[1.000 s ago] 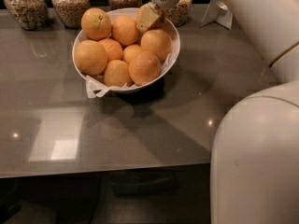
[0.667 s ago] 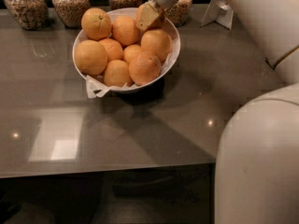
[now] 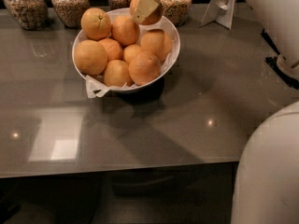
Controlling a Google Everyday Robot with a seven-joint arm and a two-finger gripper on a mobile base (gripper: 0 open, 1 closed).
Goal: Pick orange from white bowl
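Glossy grey desk [image 3: 210,101], jars [image 3: 70,3] along the back. Top centre, the claw [image 3: 148,8] pinches an orange [image 3: 159,14] over the white bowl's [image 3: 176,40] far rim. It looks mid-lift; next it needs a straight rise clear.

- No text, label, brand, number or sign can be read anywhere in the frame.
- Gripper [image 3: 145,6], top centre of the frame above the far rim of the white bowl [image 3: 174,34]: closed around the orange [image 3: 157,16]. No marking is made out on its cream finger [image 3: 143,8].
- Glass jars [image 3: 70,3] along the upper edge: only their grainy contents are seen, and no lettering is legible.
- White folded stand [image 3: 219,6], upper right: a plain white face is presented, with nothing to be read.
- Orange skins in the bowl: no stickers or stamps are discernible.
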